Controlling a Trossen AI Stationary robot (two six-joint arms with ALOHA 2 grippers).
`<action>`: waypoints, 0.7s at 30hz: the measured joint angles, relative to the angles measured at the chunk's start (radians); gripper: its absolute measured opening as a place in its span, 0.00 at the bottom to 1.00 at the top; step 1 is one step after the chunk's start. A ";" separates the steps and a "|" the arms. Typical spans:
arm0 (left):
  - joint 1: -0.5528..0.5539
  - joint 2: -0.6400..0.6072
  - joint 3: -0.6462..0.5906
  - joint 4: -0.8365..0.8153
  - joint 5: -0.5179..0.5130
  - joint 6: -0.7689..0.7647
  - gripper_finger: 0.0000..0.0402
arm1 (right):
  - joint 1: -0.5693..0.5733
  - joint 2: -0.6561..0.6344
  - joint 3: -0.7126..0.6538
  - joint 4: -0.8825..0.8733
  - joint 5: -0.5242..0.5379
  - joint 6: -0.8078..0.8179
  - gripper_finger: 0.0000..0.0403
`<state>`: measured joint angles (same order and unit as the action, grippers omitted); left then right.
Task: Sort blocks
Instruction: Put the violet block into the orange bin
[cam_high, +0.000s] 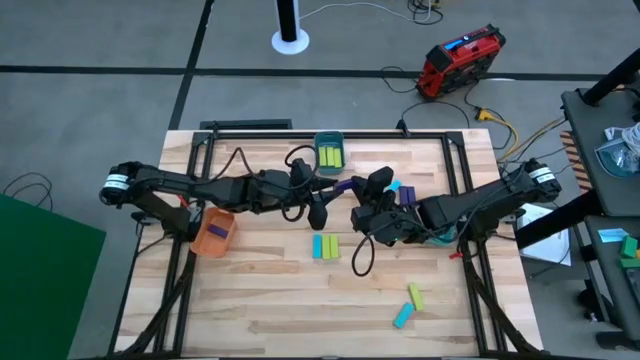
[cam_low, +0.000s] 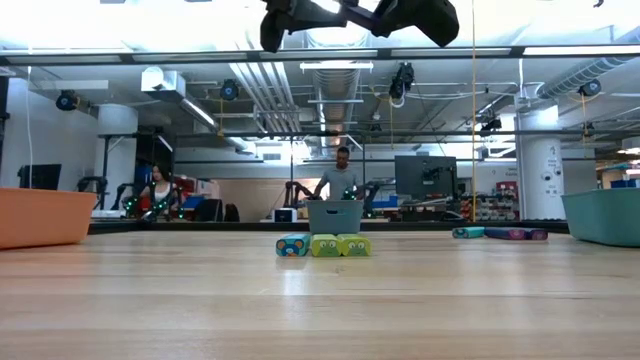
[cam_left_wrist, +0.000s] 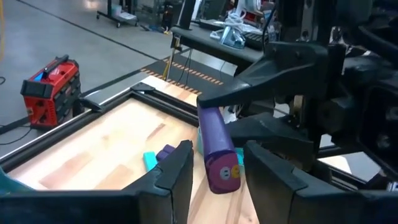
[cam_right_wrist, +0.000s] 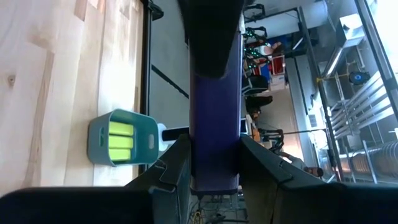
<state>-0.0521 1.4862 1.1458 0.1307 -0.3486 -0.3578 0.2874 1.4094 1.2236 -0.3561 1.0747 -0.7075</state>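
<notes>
The left gripper (cam_high: 322, 190) has its fingers apart around one end of the purple block (cam_left_wrist: 217, 151), up in the air over the middle of the table (cam_high: 280, 290), and the right gripper (cam_high: 362, 190) squeezes its other end.

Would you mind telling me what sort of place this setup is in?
Most likely a robotics lab or workshop: exposed ceiling ducts, a monitor on the workstations behind the table, a red toolbox and loose cables on the floor.
</notes>
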 joint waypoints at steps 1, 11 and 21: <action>0.000 0.001 0.000 0.002 0.000 0.000 0.30 | 0.000 0.000 0.000 0.000 0.000 -0.001 0.24; 0.000 0.002 0.000 0.010 0.000 -0.011 0.19 | -0.009 0.000 -0.001 -0.001 0.000 -0.001 0.24; 0.000 0.002 0.000 0.013 -0.003 -0.022 0.08 | -0.010 0.000 -0.001 -0.002 0.006 -0.010 0.24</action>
<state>-0.0517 1.4887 1.1458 0.1432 -0.3515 -0.3794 0.2779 1.4094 1.2228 -0.3576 1.0805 -0.7177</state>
